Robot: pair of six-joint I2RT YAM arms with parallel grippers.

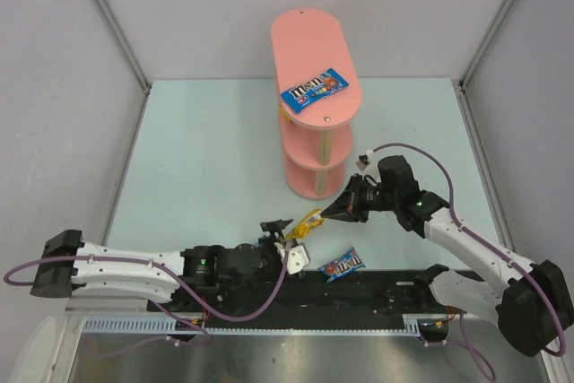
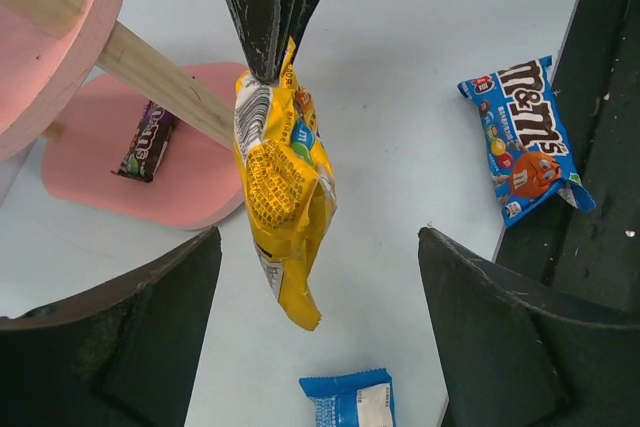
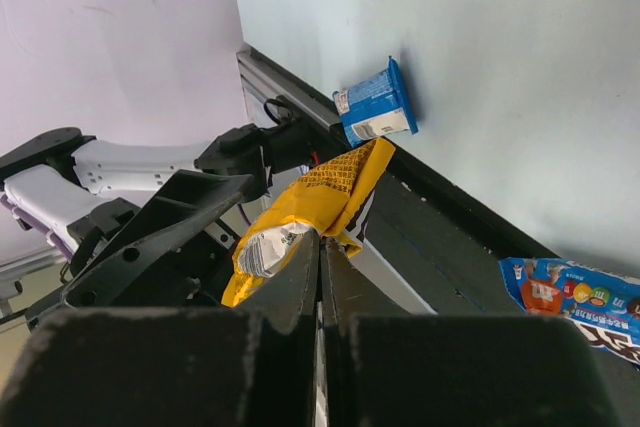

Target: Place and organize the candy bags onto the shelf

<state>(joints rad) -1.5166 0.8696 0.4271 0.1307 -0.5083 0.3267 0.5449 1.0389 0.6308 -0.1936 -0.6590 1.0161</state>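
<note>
Yellow M&M's packet (image 2: 280, 177) pinched at its top edge by the right gripper (image 3: 321, 247).
It hangs between the wide-spread fingers of the left gripper (image 1: 287, 239), touching neither.

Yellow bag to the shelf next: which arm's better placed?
Right: the right gripper is shut on the yellow bag beside the shelf; the left gripper is open, holding nothing.

Overhead, plus wrist close-ups on yellow bag (image 2: 285, 197)
</note>
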